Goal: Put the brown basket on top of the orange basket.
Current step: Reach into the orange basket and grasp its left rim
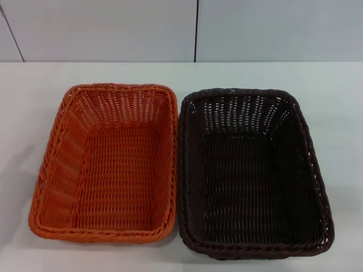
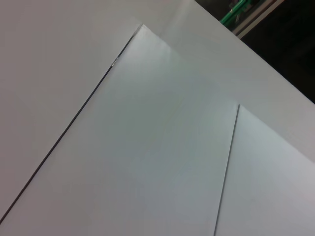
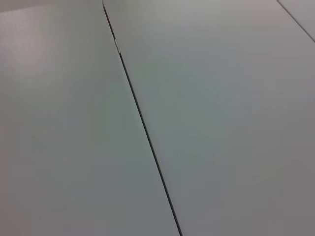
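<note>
Baskets side by side on a white table [image 1: 34,102], nothing stacked yet.

Table is plain white and runs back to a pale panelled wall [image 1: 102,28] with dark vertical seams. Orange basket [image 1: 108,161] sits on the left, brown basket [image 1: 252,170] on the right, both upright and open side up, long sides parallel and the inner rims touching or just about. Brown one sits a bit nearer the camera than the orange. Neither arm shows up in the head view. Both wrist views only show flat white panels with thin dark seams, plus a bit of green frame [image 2: 236,12] in a dark corner on the left wrist one. No fingers visible anywhere, so can't tell if either gripper is released or clenched, and nothing is touching the baskets.
</note>
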`<state>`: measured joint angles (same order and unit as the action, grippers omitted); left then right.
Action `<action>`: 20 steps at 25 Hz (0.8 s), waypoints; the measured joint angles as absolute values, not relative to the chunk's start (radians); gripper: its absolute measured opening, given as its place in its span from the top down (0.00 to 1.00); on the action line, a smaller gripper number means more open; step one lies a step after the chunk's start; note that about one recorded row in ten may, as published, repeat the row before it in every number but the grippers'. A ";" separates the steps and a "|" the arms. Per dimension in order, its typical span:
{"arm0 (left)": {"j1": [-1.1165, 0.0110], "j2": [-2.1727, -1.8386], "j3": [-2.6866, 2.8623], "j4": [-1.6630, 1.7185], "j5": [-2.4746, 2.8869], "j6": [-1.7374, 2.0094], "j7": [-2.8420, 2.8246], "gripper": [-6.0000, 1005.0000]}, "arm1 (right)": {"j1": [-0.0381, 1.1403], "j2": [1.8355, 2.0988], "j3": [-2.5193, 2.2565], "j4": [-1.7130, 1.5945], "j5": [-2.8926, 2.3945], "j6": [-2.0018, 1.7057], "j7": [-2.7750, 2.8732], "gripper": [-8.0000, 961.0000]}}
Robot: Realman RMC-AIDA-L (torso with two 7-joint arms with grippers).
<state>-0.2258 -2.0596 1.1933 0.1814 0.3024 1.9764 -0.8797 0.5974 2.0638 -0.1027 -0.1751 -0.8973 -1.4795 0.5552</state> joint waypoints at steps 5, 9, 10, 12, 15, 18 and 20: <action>-0.252 -2.050 1.186 0.188 0.302 1.927 -0.873 0.45 | 0.594 2.064 -0.103 -0.176 -0.897 -1.474 0.555 0.45; -0.287 -2.030 1.185 0.211 0.302 1.847 -0.876 0.45 | 0.594 2.064 -0.103 -0.175 -0.897 -1.471 0.555 0.45; -0.309 -2.012 1.185 0.236 0.302 1.774 -0.906 0.45 | 0.594 2.064 -0.103 -0.174 -0.897 -1.471 0.555 0.45; -0.317 -1.984 1.191 0.285 0.318 1.664 -0.998 0.46 | 0.593 2.064 -0.103 -0.172 -0.897 -1.470 0.555 0.45; -0.317 -1.975 1.192 0.303 0.331 1.631 -1.030 0.45 | 0.590 2.064 -0.103 -0.168 -0.897 -1.466 0.555 0.45; -0.315 -1.917 1.159 0.496 0.504 1.394 -1.264 0.45 | 0.585 2.065 -0.103 -0.167 -0.897 -1.449 0.555 0.45; -0.310 -1.902 1.117 0.591 0.598 1.331 -1.359 0.45 | 0.584 2.065 -0.102 -0.167 -0.896 -1.436 0.555 0.45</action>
<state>-0.3098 -1.9021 1.1167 0.5906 0.5980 1.3308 -1.3587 0.5837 2.0650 -0.1021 -0.1671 -0.8959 -1.4362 0.5551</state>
